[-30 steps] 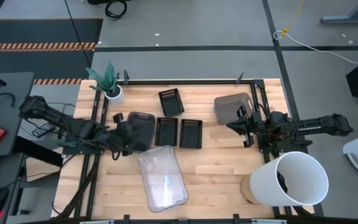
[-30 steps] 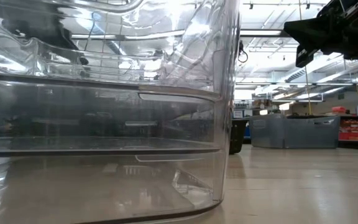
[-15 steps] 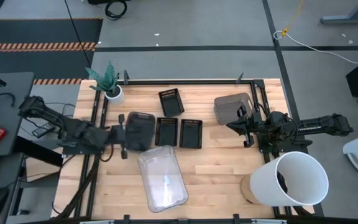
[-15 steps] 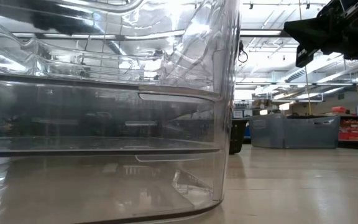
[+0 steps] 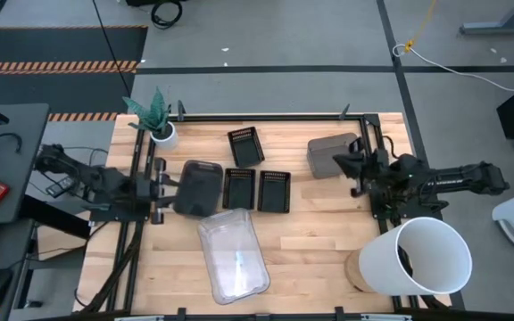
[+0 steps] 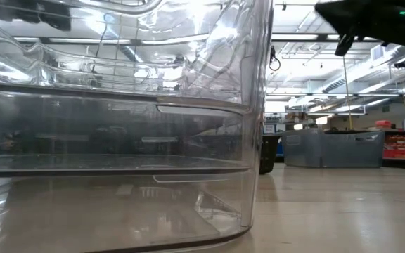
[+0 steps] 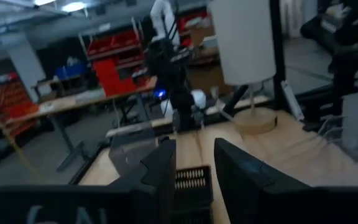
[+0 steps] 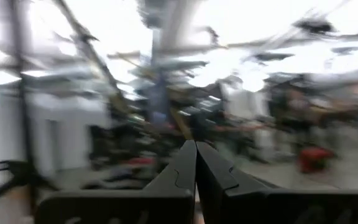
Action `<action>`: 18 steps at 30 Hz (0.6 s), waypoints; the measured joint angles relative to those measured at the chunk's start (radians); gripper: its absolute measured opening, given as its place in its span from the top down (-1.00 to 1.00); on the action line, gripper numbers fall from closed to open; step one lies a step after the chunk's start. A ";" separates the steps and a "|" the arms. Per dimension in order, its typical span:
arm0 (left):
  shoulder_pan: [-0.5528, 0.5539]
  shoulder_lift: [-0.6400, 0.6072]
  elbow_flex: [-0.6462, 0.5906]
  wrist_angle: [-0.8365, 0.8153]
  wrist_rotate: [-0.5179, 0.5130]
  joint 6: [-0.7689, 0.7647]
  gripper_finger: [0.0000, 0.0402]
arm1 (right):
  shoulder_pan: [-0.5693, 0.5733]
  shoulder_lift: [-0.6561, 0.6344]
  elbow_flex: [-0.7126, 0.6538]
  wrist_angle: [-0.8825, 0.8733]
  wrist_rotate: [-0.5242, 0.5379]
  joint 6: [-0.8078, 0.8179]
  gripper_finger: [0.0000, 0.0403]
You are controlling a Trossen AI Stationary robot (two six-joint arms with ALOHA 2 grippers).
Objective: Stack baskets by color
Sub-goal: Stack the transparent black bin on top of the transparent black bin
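Beside dark-grey basket (image 5: 197, 186), left gripper (image 5: 161, 189) seemingly empty; jaws parted.

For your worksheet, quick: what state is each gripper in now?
Left gripper: open, empty, beside the dark-grey basket.
Right gripper: shut, holding nothing.

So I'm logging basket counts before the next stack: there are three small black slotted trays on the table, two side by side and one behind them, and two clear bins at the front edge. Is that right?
Not quite. The high view shows only one clear bin at the front edge, not two. The three small black slotted trays are as you say: two side by side and one behind them.
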 joint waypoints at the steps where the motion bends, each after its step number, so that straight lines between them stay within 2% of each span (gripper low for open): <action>1: 0.000 -0.017 0.000 -0.001 0.013 0.008 0.42 | -0.007 0.023 0.020 -0.019 0.041 -0.004 0.95; 5: 0.000 -0.057 -0.017 0.029 0.067 0.017 0.42 | -0.044 0.135 0.086 -0.034 0.105 -0.031 0.95; 9: 0.001 -0.072 -0.113 0.162 0.087 0.024 0.42 | -0.084 0.253 0.162 -0.027 0.116 0.005 0.95; 12: 0.011 -0.071 -0.169 0.241 0.086 0.019 0.42 | -0.103 0.362 0.215 -0.032 0.089 0.084 0.95; 15: 0.023 -0.071 -0.181 0.242 0.084 -0.011 0.42 | -0.109 0.486 0.254 -0.052 0.069 0.230 0.95; 18: 0.024 -0.071 -0.180 0.241 0.096 -0.034 0.42 | -0.121 0.600 0.295 -0.083 0.067 0.258 0.95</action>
